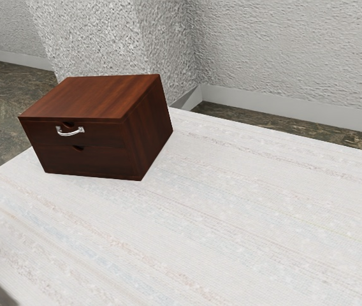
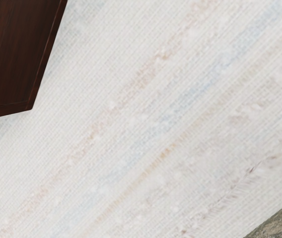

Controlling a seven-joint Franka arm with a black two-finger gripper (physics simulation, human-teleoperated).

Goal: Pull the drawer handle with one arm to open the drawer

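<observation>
A dark reddish-brown wooden cabinet point(image 1: 101, 124) stands on the whitish table point(image 1: 232, 217) toward the exterior view's left. Its front face carries two drawers, one above the other. The upper drawer point(image 1: 82, 132) has a curved silver handle point(image 1: 70, 131) near its middle and sits flush with the front. The lower drawer point(image 1: 82, 156) shows just a small notch. In the wrist view a corner of the cabinet point(image 2: 17, 54) lies beside a wide stretch of table point(image 2: 171, 139).
A grey-green stone floor point(image 1: 2, 108) surrounds the table, with rough white walls point(image 1: 283, 44) and a pale baseboard behind. The table runs wide and bare to the exterior view's right and front of the cabinet. Table edges with floor beyond them point(image 2: 280, 223) appear in the wrist view.
</observation>
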